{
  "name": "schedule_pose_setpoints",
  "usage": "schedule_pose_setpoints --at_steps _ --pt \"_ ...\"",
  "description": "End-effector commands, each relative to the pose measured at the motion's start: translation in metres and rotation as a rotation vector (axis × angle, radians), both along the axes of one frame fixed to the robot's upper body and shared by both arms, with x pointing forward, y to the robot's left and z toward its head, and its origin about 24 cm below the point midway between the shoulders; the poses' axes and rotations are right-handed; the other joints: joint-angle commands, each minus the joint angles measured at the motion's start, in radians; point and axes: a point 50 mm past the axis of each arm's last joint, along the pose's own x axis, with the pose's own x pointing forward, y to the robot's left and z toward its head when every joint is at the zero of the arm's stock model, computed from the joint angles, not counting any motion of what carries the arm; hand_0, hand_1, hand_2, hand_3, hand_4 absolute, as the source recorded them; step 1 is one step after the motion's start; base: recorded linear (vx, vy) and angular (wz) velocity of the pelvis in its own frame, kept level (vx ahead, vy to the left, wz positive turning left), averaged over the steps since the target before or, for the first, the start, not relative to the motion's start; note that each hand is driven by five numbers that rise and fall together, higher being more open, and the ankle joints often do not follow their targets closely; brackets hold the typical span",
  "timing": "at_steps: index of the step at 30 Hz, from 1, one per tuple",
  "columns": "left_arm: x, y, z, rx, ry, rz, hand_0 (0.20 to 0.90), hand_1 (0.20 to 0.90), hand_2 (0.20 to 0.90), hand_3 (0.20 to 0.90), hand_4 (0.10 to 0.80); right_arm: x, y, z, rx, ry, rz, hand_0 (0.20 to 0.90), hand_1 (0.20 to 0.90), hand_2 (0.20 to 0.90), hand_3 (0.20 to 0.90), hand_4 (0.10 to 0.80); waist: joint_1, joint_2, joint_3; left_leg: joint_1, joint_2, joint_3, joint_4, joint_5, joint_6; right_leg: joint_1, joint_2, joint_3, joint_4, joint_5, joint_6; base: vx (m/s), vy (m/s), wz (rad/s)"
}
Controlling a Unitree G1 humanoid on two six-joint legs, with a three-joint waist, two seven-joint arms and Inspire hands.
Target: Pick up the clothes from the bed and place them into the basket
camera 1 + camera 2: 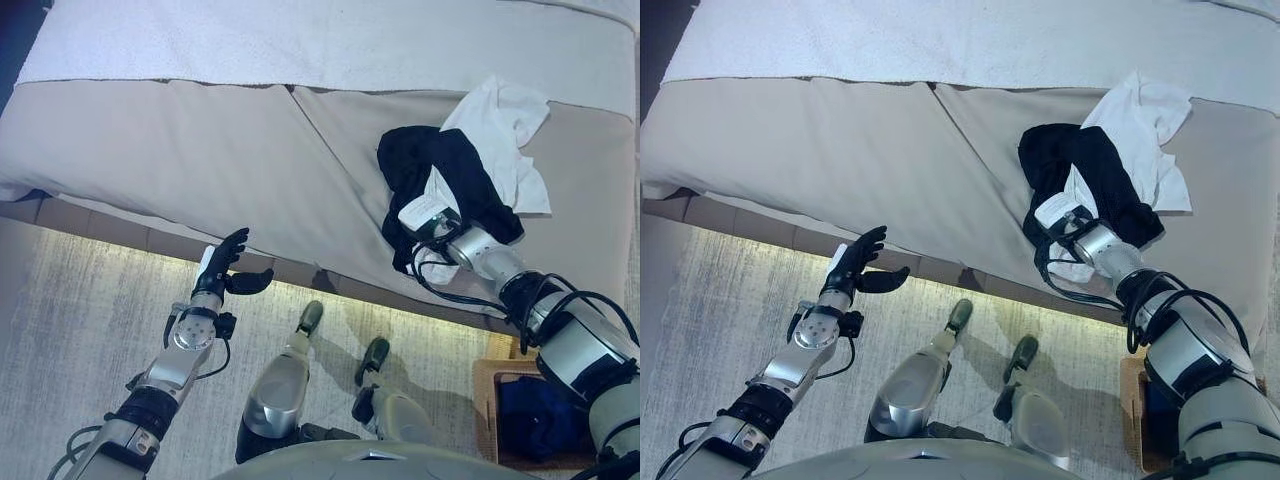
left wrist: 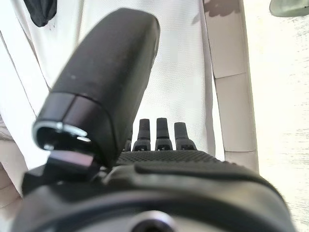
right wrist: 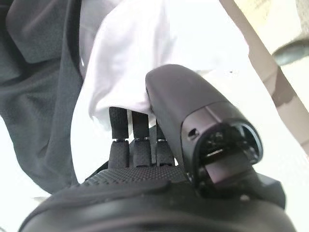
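Note:
A black garment [image 1: 455,165] and a white garment [image 1: 505,120] lie tangled in a heap on the right side of the beige bed [image 1: 180,150]. My right hand [image 1: 425,214] is pushed into the heap's near edge. In the right wrist view, that hand [image 3: 145,176] disappears under a fold of the white cloth [image 3: 125,63], with the black cloth [image 3: 43,96] beside it. My left hand [image 1: 222,264] hovers open above the floor, just off the bed's near edge and holding nothing. The basket [image 1: 486,395] stands on the floor at the lower right.
A dark blue cloth [image 1: 535,418] lies inside the basket. A white blanket [image 1: 300,40] covers the far part of the bed. Grey carpet [image 1: 70,340] runs along the bed's near side, under a lit strip at the bed base.

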Motion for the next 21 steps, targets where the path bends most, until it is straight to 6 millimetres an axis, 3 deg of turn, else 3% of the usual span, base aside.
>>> schedule_pose_setpoints --at_steps 1,10,18,21 --pt "0.002 -0.001 0.018 0.011 -0.114 -0.020 0.900 0.900 0.900 0.900 0.800 0.009 -0.007 0.048 0.076 -0.152 0.000 0.300 0.300 0.300 0.200 0.100 -0.039 -0.036 -0.057 -0.009 -0.009 0.108 0.060 -0.099 0.067 -0.065 -0.027 0.055 0.125 0.005 0.001 0.061 0.032 -0.08" --pt "-0.004 -0.002 0.006 0.011 -0.068 0.009 0.900 0.900 0.900 0.900 0.800 0.015 -0.015 0.108 0.371 -0.311 -0.062 0.300 0.300 0.300 0.200 0.100 -0.075 -0.070 -0.135 0.053 0.002 0.124 0.091 -0.140 0.064 0.003 -0.018 0.098 0.109 -0.005 -0.008 0.078 0.020 -0.11" --pt "-0.011 0.000 -0.003 0.013 -0.028 0.007 0.900 0.900 0.900 0.900 0.800 0.014 -0.033 0.122 0.552 -0.340 -0.141 0.300 0.300 0.300 0.200 0.100 -0.080 -0.078 -0.187 0.091 0.006 0.120 0.106 -0.160 0.061 0.046 -0.021 0.105 0.110 -0.016 -0.010 0.088 0.000 -0.02" --pt "-0.014 -0.001 -0.006 0.012 -0.014 0.004 0.900 0.900 0.900 0.900 0.800 0.013 -0.037 0.120 0.757 -0.318 -0.212 0.300 0.300 0.300 0.200 0.100 -0.083 -0.078 -0.201 0.106 0.009 0.118 0.099 -0.160 0.060 0.058 -0.021 0.107 0.108 -0.016 -0.009 0.050 -0.008 0.00"
